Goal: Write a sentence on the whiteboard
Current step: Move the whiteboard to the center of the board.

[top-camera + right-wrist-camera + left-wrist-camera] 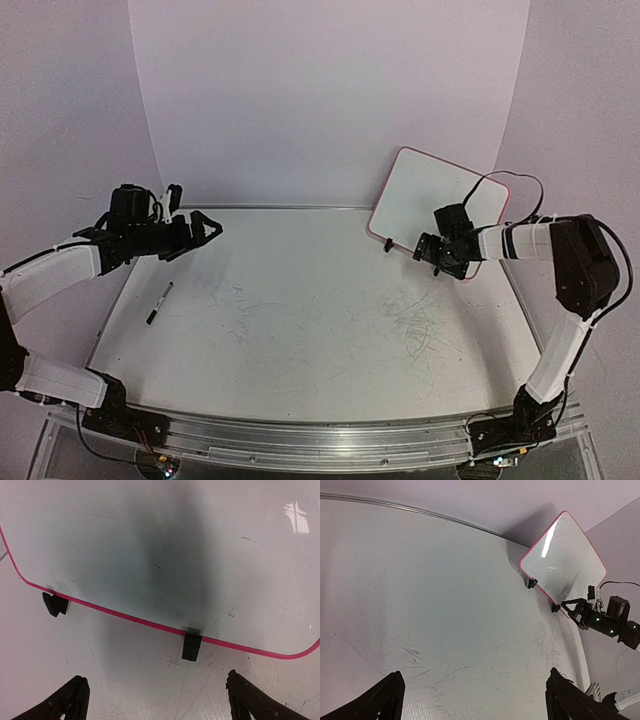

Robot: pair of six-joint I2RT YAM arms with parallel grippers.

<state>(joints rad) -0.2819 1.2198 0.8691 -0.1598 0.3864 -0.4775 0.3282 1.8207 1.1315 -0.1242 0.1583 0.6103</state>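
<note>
My right gripper [156,680] hangs spread wide just before the whiteboard [440,205], which stands tilted at the table's [300,340] far right. My left gripper [475,675] hovers empty, equally wide.

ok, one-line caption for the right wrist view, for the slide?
Open right hand facing the whiteboard, its pink-rimmed lower edge and two black clip feet on the scuffed table.

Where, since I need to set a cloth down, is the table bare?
Widest: the table's middle, between the marker on the left and the whiteboard at far right. The near edge strip is bare too. Crowded: far right, with the right gripper at the whiteboard's feet.
</note>
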